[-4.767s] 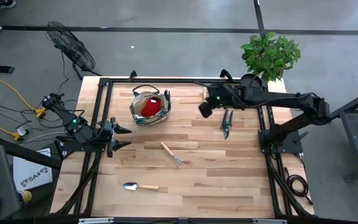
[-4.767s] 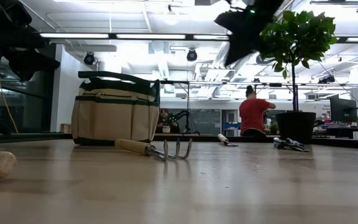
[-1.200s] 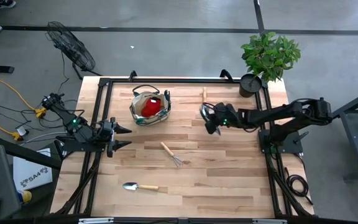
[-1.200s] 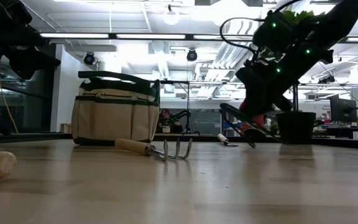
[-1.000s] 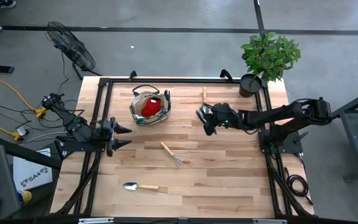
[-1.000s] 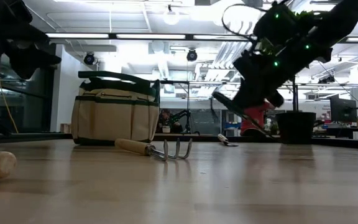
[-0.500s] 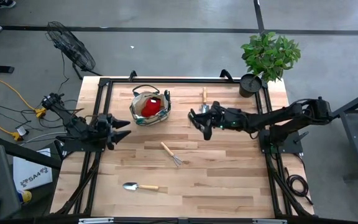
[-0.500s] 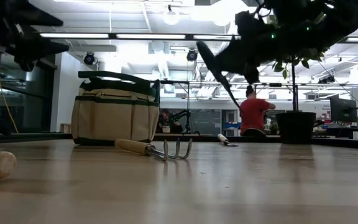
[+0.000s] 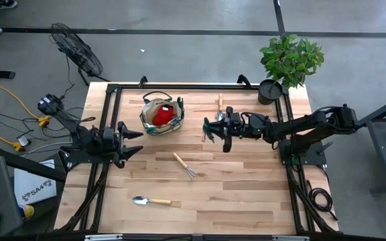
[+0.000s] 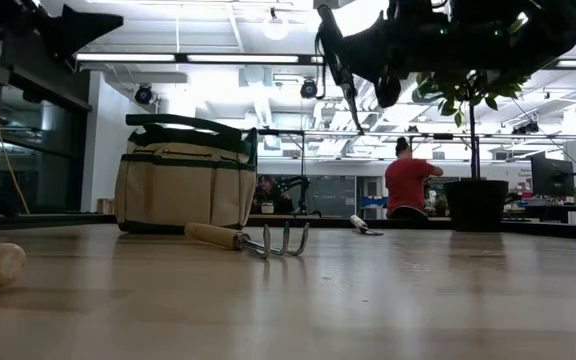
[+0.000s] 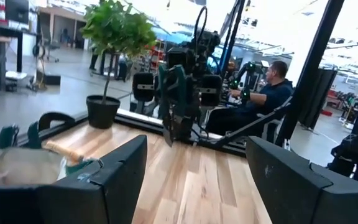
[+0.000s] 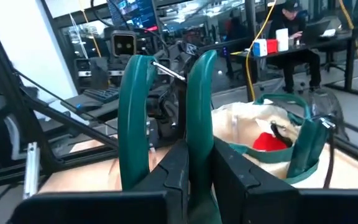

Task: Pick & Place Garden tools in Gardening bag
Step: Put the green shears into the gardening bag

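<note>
My right gripper is above the table's middle, just right of the gardening bag, and is shut on green-handled pruning shears. They also show in the low view. The beige bag stands at the far left with the red spray bottle inside. My left gripper is open and empty near the table's left edge. The hand rake and a trowel lie flat on the table. A second trowel lies near the far edge. My right gripper pinches one green handle of the shears between its two fingers. The other handle stands free beside it. The fingers come about level from the table's right. The shears are lifted clear of the table, with a thin end pointing down.
A potted green plant in a black pot stands at the far right corner. Black frame rails run along the table's left and right sides. Bare wood lies between the rake and the right rail. A person in red is in the room behind.
My right gripper has carried the shears up and toward the table's left, nearer the bag. The shears have turned from a slant to nearly upright, high above the table. My left gripper has risen and tipped upward, staying open.
</note>
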Controlling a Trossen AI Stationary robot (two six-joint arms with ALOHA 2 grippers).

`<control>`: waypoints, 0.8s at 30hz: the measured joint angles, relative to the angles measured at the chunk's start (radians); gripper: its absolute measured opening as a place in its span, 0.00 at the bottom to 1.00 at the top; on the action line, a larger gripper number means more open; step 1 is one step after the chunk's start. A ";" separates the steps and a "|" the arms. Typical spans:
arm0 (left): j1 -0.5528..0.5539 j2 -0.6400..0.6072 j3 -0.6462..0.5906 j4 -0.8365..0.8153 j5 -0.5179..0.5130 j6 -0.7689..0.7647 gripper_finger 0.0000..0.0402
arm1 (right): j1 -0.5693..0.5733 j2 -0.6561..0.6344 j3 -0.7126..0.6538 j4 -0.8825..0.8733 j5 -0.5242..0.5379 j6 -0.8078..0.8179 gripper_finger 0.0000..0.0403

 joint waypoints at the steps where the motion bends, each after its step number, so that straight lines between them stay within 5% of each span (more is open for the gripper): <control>1: 0.005 0.023 0.000 0.032 0.001 0.009 0.67 | 0.000 0.000 0.002 -0.001 0.006 -0.006 0.09; 5: 0.080 0.115 0.001 0.150 0.063 0.024 0.67 | 0.000 0.000 0.024 -0.001 0.007 -0.015 0.09; 15: 0.424 0.392 0.138 0.195 0.498 -0.083 0.67 | -0.012 0.000 0.081 -0.030 -0.038 -0.081 0.09; 24: 0.604 0.694 0.358 0.213 0.802 -0.076 0.67 | -0.042 0.000 0.081 -0.026 -0.111 -0.081 0.09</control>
